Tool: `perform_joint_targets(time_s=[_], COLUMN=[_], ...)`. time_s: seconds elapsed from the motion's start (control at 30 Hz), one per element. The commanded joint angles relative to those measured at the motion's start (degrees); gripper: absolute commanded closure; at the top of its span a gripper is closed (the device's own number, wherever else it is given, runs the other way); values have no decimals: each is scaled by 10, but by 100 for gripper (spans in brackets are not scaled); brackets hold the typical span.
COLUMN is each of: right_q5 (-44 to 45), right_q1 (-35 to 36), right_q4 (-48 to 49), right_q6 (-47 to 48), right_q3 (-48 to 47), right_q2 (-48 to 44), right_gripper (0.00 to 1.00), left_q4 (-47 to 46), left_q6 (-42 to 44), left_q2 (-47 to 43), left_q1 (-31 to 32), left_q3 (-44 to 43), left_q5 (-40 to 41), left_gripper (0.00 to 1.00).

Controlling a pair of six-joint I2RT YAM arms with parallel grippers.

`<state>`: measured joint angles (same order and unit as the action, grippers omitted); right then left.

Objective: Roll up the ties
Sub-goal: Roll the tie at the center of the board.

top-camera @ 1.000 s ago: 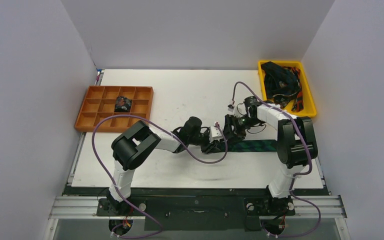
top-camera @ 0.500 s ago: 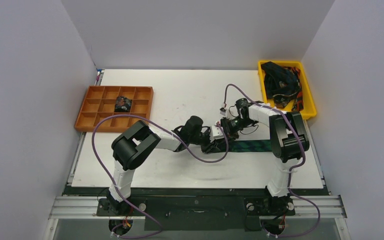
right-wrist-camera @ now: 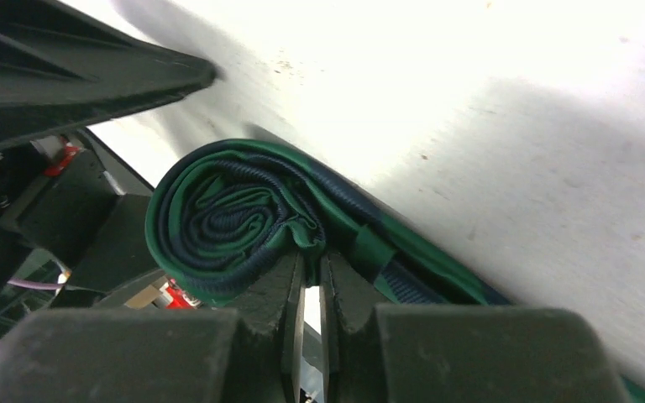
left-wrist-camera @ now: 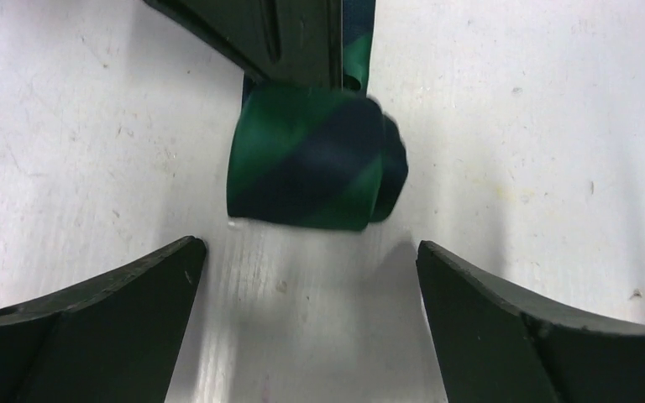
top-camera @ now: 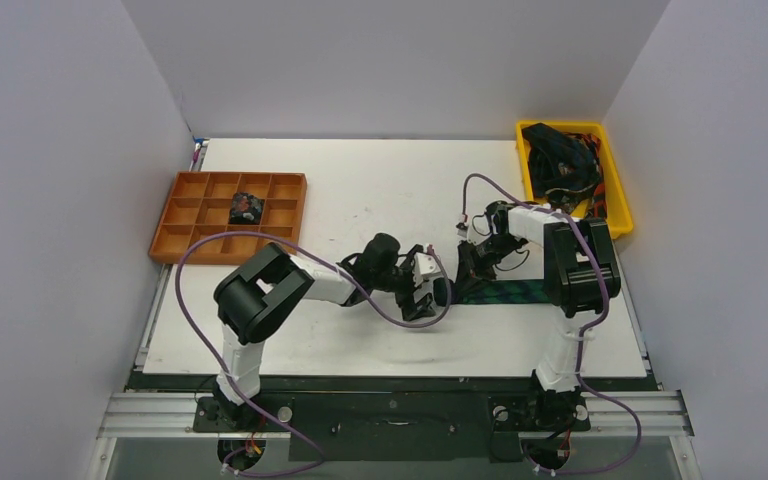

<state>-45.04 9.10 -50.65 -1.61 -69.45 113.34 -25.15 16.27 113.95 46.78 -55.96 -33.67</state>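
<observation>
The left claw (left-wrist-camera: 306, 256) stands wide open just beside the half-rolled tie (left-wrist-camera: 306, 159). The right claw (right-wrist-camera: 311, 273), closed narrow, touches the roll's other side.

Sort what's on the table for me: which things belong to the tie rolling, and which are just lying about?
Job: part-rolled green-and-navy plaid fabric tie; tangled dark ties in the yellow plastic bin; small dark rolled coil in the orange compartment tray.
Lying about: nothing.
</observation>
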Motion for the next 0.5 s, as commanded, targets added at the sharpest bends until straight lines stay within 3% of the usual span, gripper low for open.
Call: perform_joint_targets(time_s=[0.0,0.1,0.2,0.27,0.3,0.37,0.47], right_q5=[160,169,175,174,171,166,153], right_q1=[-1,1,5,8,11,16,23], right_q4=[43,45,45,45,44,46,53], right_q6=[32,31,34,36,39,39,28], right_q3=[-2,-6,-4,-1,0,3,7], right_q2=[33,39,40,41,40,40,42], right_gripper=[100,100,100,100,100,100,100], left_q4=[-23,-36,-154,-159,-144,-54,-139], left_q6=[-19,-34,-169,-235,-238,-212,-194], left_q2=[-49,-71,-99,-99,-88,-78,-85], left_q1=[-5,-7,-28,-48,-52,-56,-45], left_q3=[17,33,75,75,47,9,47], left_q5=[8,10,44,8,-51,-76,-46], left_gripper=[2,3,3,3,3,3,3])
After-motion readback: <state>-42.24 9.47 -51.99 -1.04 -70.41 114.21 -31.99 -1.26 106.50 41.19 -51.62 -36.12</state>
